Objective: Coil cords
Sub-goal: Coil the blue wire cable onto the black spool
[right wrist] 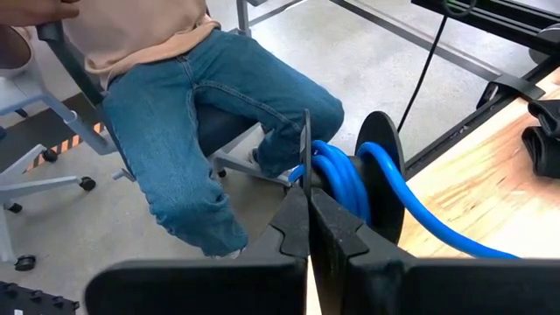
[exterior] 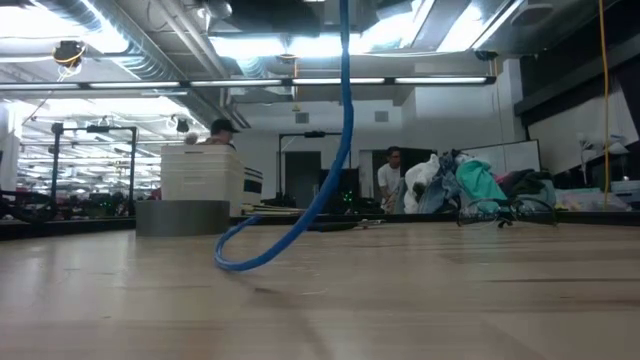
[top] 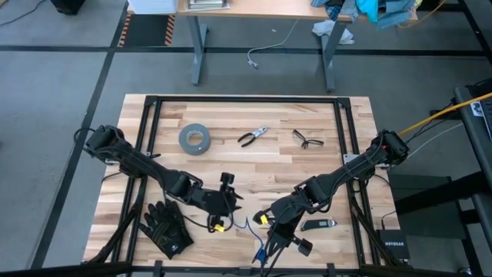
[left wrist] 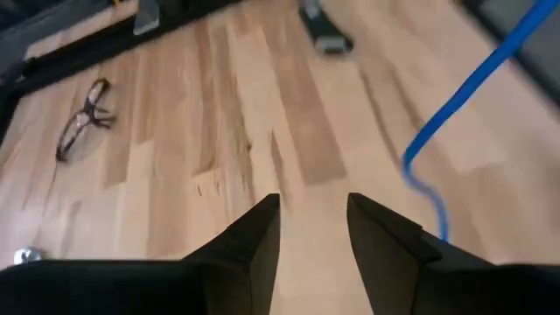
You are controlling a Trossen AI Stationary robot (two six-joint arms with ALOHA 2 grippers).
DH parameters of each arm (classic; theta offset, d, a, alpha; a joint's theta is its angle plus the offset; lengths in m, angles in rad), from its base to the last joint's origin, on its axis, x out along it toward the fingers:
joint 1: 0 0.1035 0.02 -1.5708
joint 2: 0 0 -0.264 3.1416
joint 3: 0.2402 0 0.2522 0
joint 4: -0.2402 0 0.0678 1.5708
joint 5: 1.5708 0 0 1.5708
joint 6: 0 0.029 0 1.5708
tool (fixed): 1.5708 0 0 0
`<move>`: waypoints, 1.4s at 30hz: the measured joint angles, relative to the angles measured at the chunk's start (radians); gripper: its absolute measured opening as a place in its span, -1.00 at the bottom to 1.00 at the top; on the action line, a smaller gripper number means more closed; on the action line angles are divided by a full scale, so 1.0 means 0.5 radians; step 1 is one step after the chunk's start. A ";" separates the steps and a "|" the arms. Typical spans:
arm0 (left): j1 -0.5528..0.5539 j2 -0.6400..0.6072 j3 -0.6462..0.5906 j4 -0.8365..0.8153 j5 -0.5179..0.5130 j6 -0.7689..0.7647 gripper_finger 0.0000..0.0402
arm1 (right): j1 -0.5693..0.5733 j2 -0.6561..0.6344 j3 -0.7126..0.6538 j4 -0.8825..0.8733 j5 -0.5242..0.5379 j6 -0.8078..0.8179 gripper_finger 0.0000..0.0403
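On my screens the tabletop point(top: 254, 158) was pale planked wood with visible grain, bare between a few scattered items. The cords point(exterior: 330, 170) read as a smooth, bright blue cable: in the low view it hung down from above and curled into an open loop lying on the wood. In the right wrist view the same blue cable was wound in several round turns around a dark spool-like piece, directly ahead of the right tool point(right wrist: 308, 229), whose two dark fingers were pressed together with no gap; I could not tell whether they pinched anything.

From above, the right tool point(top: 278, 229) sat near the front edge of the tabletop, with the blue cable trailing just beside it toward the front. The left tool point(top: 223, 201) was close by, to its left. In the left wrist view the left tool point(left wrist: 313, 229) stood parted, its matte black fingers empty over the wood, the blue cable curving just beside one finger without touching it.

Farther back lay a thick grey tape roll point(top: 194, 138), pliers point(top: 252, 136) and thin-framed glasses point(top: 307, 139). Black gloves point(top: 164, 227) lay crumpled at the front left.
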 joint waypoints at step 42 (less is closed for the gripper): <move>-0.223 0.424 -0.462 1.604 -0.443 -0.217 -0.36 | -0.002 0.000 0.002 0.011 0.039 -0.026 -1.00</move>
